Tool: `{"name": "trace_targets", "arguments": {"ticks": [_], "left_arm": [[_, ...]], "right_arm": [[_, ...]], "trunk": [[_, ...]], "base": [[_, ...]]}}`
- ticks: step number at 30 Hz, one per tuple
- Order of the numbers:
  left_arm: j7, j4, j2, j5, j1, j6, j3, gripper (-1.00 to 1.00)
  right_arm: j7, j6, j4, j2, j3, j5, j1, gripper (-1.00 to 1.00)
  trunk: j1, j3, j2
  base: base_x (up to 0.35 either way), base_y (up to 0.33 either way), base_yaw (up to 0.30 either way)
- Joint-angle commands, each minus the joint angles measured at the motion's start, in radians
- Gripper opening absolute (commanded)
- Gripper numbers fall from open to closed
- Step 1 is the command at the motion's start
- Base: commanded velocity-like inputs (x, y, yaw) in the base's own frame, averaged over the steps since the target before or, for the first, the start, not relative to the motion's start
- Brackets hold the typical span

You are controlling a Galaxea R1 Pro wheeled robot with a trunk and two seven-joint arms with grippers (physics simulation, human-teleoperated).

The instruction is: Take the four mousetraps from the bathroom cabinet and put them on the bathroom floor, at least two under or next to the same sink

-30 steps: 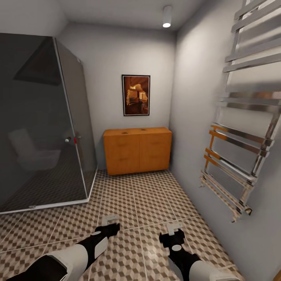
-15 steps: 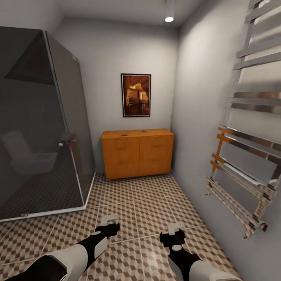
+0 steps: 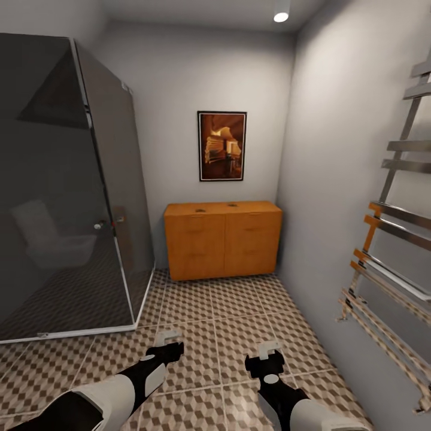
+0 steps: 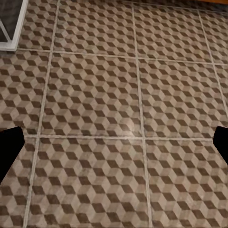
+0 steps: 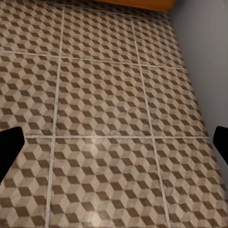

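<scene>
Both grippers, left (image 3: 169, 342) and right (image 3: 267, 352), gape wide and empty above the floor (image 3: 239, 311); the cabinet (image 3: 222, 238) stands well ahead.

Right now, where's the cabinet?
Head view: the cabinet stands against the far wall, under the framed picture, between the shower enclosure and the right wall.

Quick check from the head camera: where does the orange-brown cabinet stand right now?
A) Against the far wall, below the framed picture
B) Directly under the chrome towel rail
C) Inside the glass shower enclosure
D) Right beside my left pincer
A: the cabinet stands against the far wall just below the framed picture, across the tiled bathroom floor ahead.
</scene>
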Motion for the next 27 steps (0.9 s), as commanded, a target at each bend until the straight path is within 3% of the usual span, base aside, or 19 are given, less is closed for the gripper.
{"name": "trace_targets", "arguments": {"ticks": [1, 27], "left_arm": [[0.004, 0.001, 0.000, 0.007, -0.001, -0.003, -0.009, 1.00], [0.004, 0.001, -0.001, 0.007, -0.001, -0.003, -0.009, 1.00]], "right_arm": [[-0.004, -0.002, 0.001, 0.000, -0.001, 0.005, -0.001, 1.00], [-0.004, -0.002, 0.001, 0.000, -0.001, 0.005, -0.001, 1.00]], "trunk": [[0.001, -0.001, -0.001], [0.001, -0.001, -0.001]], "base": [[0.328, 0.000, 0.014], [0.328, 0.000, 0.001]]}}
